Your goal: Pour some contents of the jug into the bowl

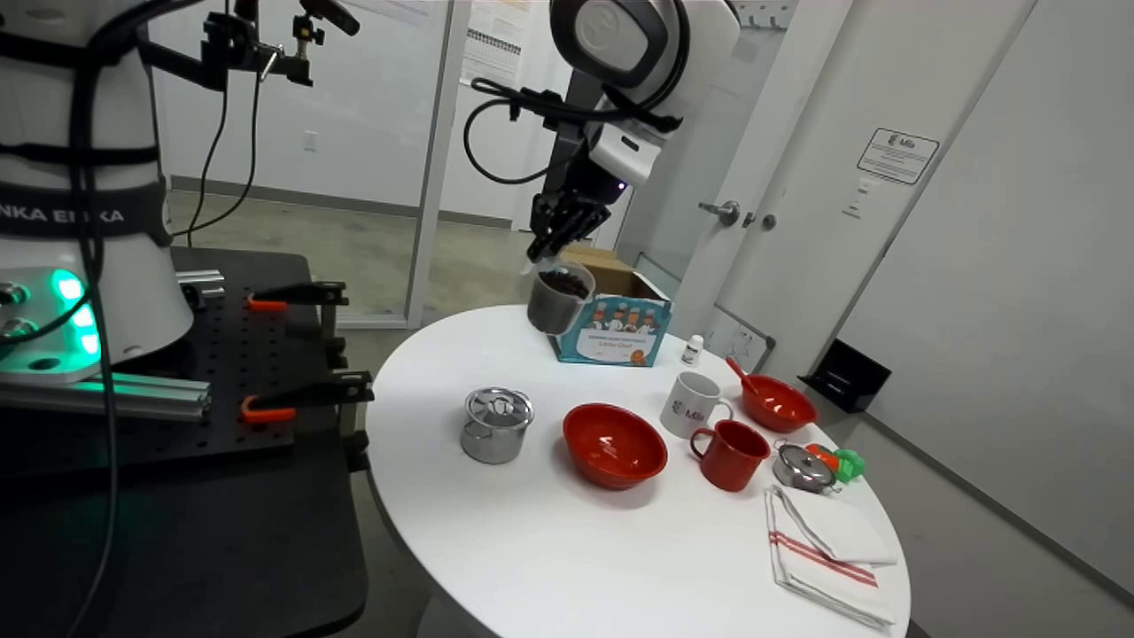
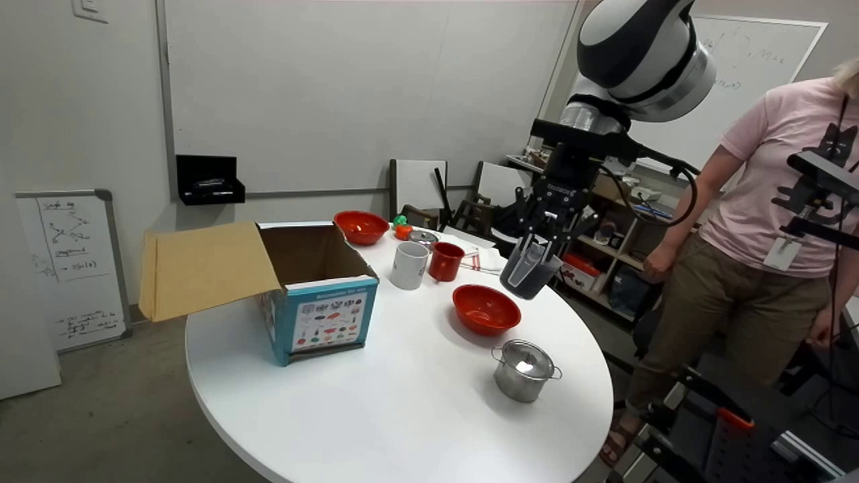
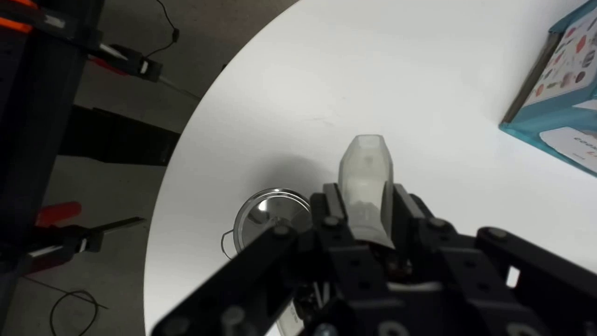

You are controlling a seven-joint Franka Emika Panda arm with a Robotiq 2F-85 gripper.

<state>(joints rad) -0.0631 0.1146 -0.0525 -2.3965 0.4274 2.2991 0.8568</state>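
In an exterior view the bench [image 1: 549, 567] curves off at lower left, open widest below the bowl [image 1: 613, 447]; the pot [image 1: 494, 434] stands near the bench's left edge. The jaws pinch the handle [image 3: 367, 168] of the jug [image 1: 552, 312], aloft at mid-frame and, in an exterior view, well apart from the box [image 2: 325, 329]. In both exterior views the jug's long axis runs steeply, mouth leaning upper right.

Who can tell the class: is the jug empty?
No: in an exterior view, dark contents show inside the jug.
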